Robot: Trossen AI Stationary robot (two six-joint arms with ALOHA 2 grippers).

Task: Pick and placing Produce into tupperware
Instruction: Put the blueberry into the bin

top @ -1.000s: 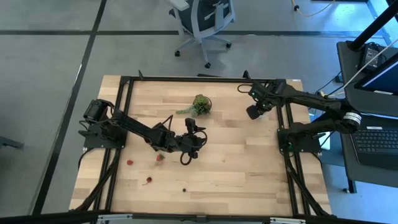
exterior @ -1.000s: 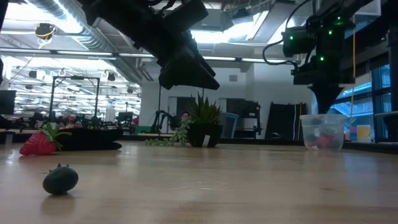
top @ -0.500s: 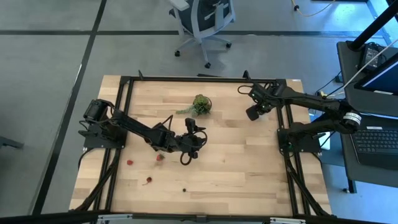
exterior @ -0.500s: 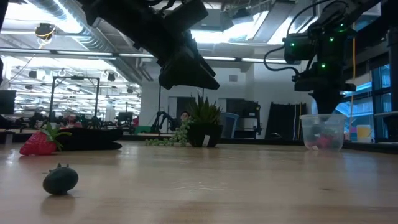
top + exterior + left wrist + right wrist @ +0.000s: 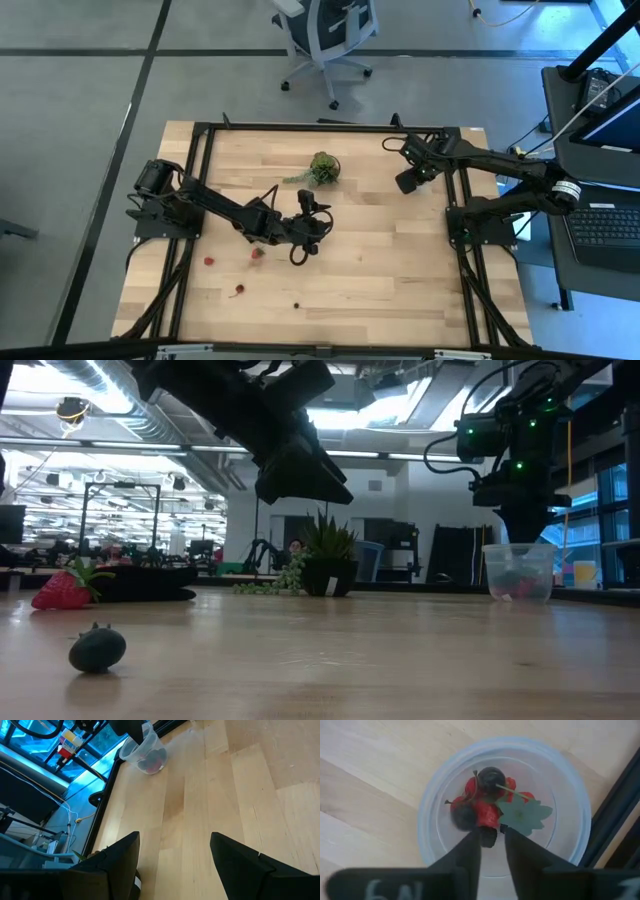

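Table point(image 5: 400, 260): pale wood inside a black frame, both arms reaching in over it.

Left arm stretches toward table centre. Left hand point(image 5: 300, 250) hangs above the wood, fingers spread wide, nothing between them. It waits.

Right arm comes in from the 2 o'clock corner. Right hand point(image 5: 492, 842) sits directly over the tub point(image 5: 440, 785), fingertips parted by a narrow gap and pointing down into it. A dark piece shows in that gap, but I cannot tell whether it is gripped or already lying on the pile.

Plant point(image 5: 322, 167): green clump near 12 o'clock, not part of the job.

Tub stands at the table's 2 o'clock edge, close against the frame rail. Inside: a heap of red and dark berries point(image 5: 485, 795) with one green leaf cap.

Loose produce remains around 7 o'clock: a strawberry point(image 5: 62, 590), a dark berry point(image 5: 97, 647), and further small specks in the high view.

Judged stage: a drop into the tub, with more pickups to follow.

Risks:
- If the piece clings to a fingertip, lifting away could carry it back out.
- Fingertips sit low near the heap; a sideways pull could knock the light tub or tip it against the rail.
- The heap is mounded; a piece landing on top could roll off, though probably not over the wall.
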